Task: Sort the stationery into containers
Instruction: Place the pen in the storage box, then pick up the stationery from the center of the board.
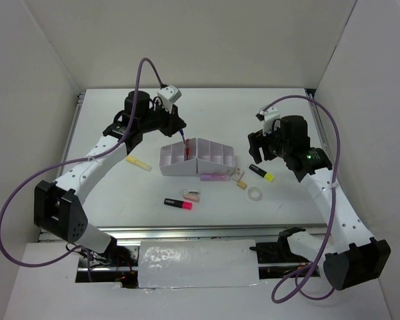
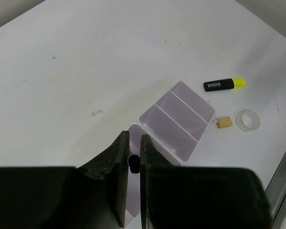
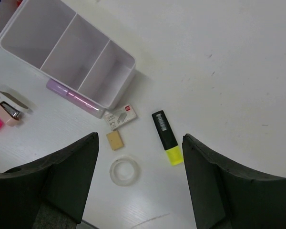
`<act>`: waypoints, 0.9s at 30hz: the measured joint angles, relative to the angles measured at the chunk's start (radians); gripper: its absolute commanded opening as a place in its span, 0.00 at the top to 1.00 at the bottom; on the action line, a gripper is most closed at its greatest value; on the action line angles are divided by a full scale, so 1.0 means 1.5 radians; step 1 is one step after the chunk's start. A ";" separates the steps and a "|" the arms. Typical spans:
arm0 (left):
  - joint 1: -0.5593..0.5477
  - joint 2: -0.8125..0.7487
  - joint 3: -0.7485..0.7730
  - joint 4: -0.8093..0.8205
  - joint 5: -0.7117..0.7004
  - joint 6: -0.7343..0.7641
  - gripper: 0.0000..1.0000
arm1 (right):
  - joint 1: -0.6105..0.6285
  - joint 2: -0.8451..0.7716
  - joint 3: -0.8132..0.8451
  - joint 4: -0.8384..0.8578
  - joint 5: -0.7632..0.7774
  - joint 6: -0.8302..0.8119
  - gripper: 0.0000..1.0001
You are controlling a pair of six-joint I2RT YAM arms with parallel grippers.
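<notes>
The white organiser (image 1: 197,159) stands mid-table. My left gripper (image 1: 183,135) is shut on the blue pen (image 1: 186,148) and holds it upright over the organiser's left half. In the left wrist view the pen's dark blue end (image 2: 133,162) shows between the nearly closed fingers (image 2: 121,157), above the organiser (image 2: 178,119). My right gripper (image 1: 259,157) is open and empty, above the black-yellow highlighter (image 1: 261,173). In the right wrist view that highlighter (image 3: 166,137), the tape ring (image 3: 124,171) and the tan eraser (image 3: 115,140) lie between the wide-open fingers (image 3: 71,167).
A purple marker (image 1: 215,177) lies along the organiser's front. A small staple box (image 3: 120,117) lies beside the tan eraser. A black-pink highlighter (image 1: 179,203) and a small pink item (image 1: 192,196) lie nearer me. A cream stick (image 1: 139,163) lies left of the organiser.
</notes>
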 measured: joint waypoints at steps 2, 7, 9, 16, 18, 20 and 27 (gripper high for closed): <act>-0.006 0.000 0.000 0.001 0.000 0.000 1.00 | -0.007 0.000 -0.004 -0.001 -0.003 0.003 0.23; -0.022 0.000 0.000 -0.001 -0.002 0.002 0.84 | -0.011 0.000 -0.013 -0.002 -0.007 0.008 0.23; -0.030 0.002 0.000 -0.004 -0.006 0.006 0.68 | -0.011 0.000 -0.017 -0.002 -0.007 0.008 0.23; -0.065 0.005 -0.010 -0.016 -0.031 0.052 0.43 | -0.012 0.004 -0.018 -0.002 -0.008 0.010 0.23; -0.070 0.005 -0.011 -0.019 -0.033 0.053 0.42 | -0.012 0.006 -0.018 -0.002 -0.010 0.010 0.23; -0.070 0.004 -0.011 -0.020 -0.036 0.053 0.41 | -0.013 0.007 -0.018 -0.002 -0.011 0.010 0.23; -0.001 -0.034 0.005 -0.073 -0.049 0.052 0.29 | -0.013 0.009 -0.018 -0.002 -0.018 0.011 0.23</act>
